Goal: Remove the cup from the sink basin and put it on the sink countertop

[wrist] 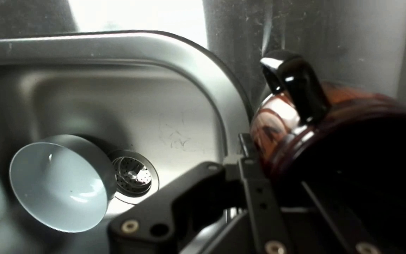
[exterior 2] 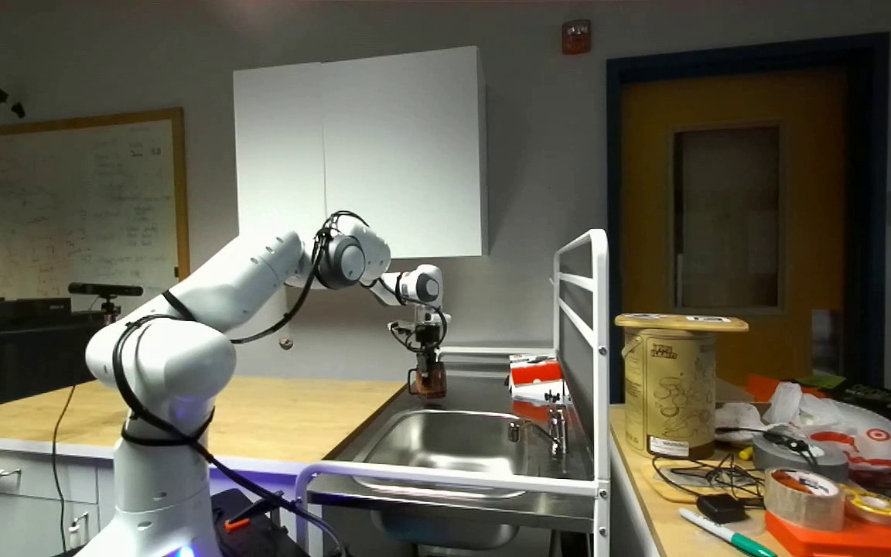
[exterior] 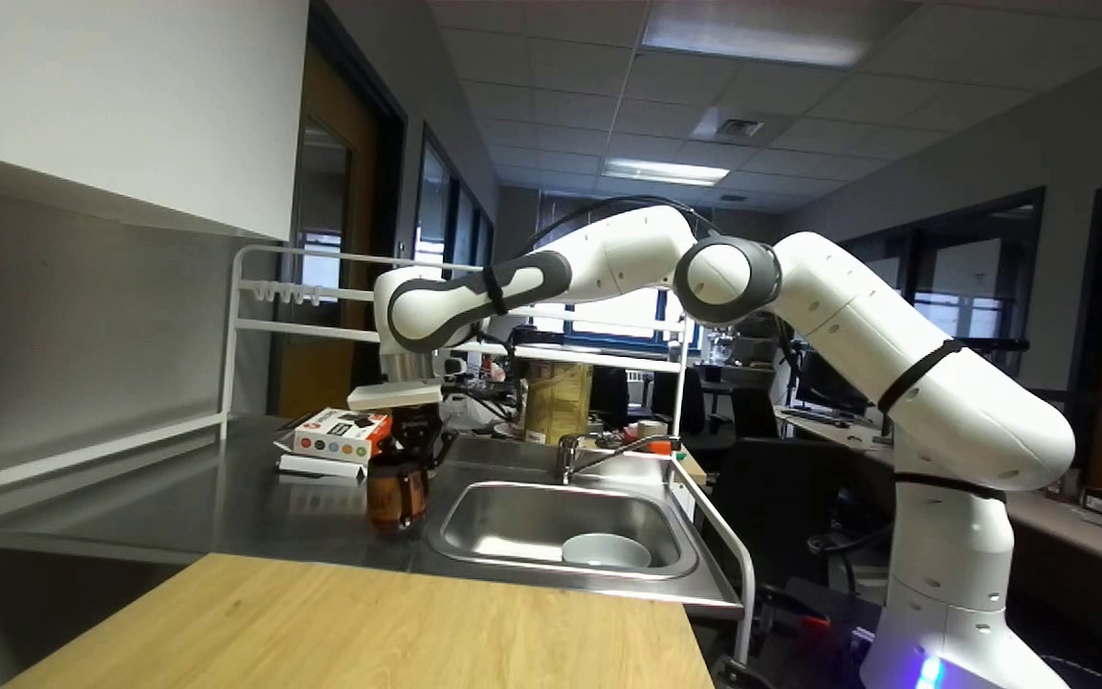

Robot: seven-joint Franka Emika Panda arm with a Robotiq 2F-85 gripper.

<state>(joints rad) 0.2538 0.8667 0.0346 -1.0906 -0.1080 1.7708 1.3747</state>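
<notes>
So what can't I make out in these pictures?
Inside of the cup: lost in shadow, wrist view; its right side is cut off by the edge.
Part of the drain: behind the bowl, wrist view.
Small print on the box: too small, in an exterior view.
Writing on the whiteboard: too faint, in an exterior view.

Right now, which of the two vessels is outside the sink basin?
The brown cup with the dark handle, at the gripper; the pale bowl is inside the sink basin.
</notes>
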